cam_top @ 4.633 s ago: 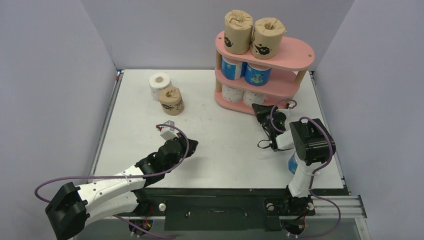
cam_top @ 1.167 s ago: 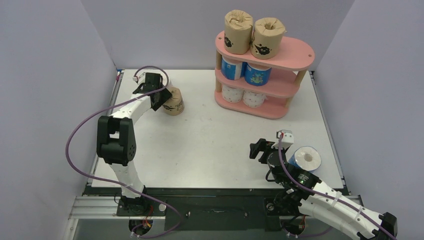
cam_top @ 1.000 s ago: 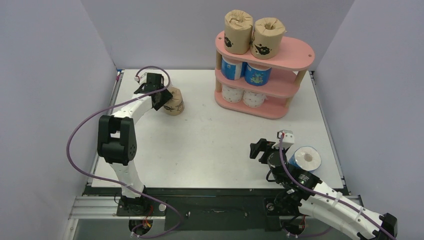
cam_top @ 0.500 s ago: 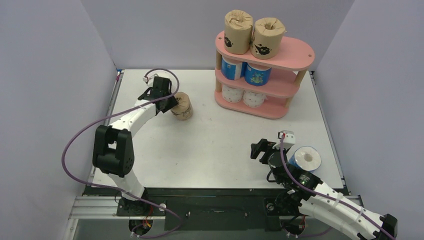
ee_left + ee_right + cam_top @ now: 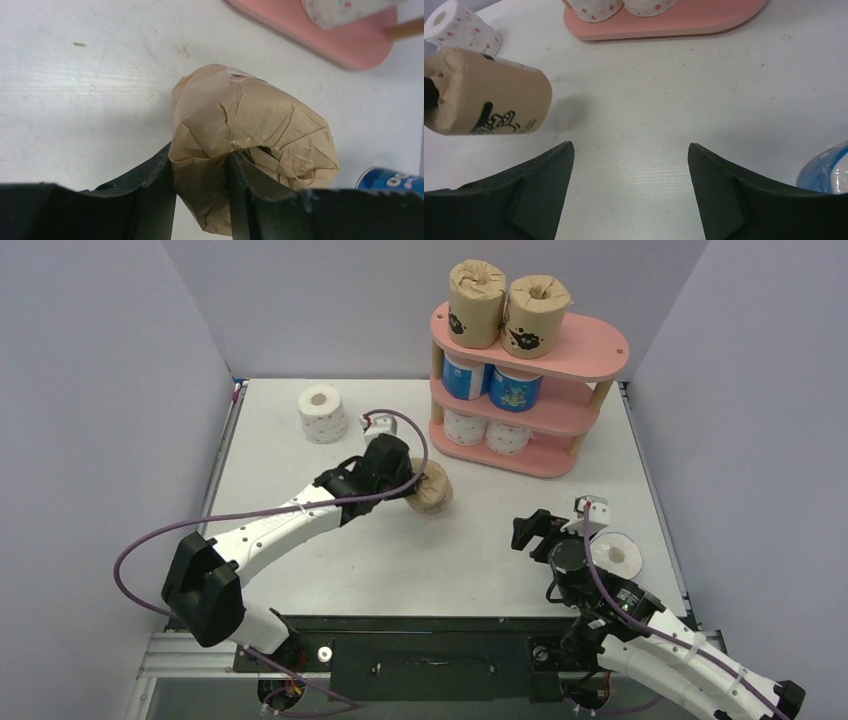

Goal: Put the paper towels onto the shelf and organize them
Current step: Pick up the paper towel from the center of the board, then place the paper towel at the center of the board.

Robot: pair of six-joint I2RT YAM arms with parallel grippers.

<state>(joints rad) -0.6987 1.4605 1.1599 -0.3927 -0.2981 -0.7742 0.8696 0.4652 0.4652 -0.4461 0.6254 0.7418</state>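
My left gripper (image 5: 411,489) (image 5: 200,161) is shut on the crumpled end of a brown paper towel roll (image 5: 433,490) (image 5: 250,120) (image 5: 489,100), holding it tipped sideways just above the table's middle. A white pink-dotted roll (image 5: 322,413) (image 5: 461,27) stands at the back left. A blue roll (image 5: 617,555) (image 5: 826,170) stands by my right arm. My right gripper (image 5: 530,530) (image 5: 630,147) hangs open over bare table. The pink shelf (image 5: 590,352) (image 5: 674,22) carries two brown rolls (image 5: 477,302) on top, two blue (image 5: 463,375) in the middle and two white (image 5: 465,427) at the bottom.
Grey walls close in the table on the left, back and right. The shelf's bottom board (image 5: 350,45) lies ahead and to the right of the held roll. The shelf's right ends show bare board on every tier.
My left arm closed on the brown roll beside the white one and carried it right and nearer, to the table's middle, tipping it over. The right gripper moved back and up.
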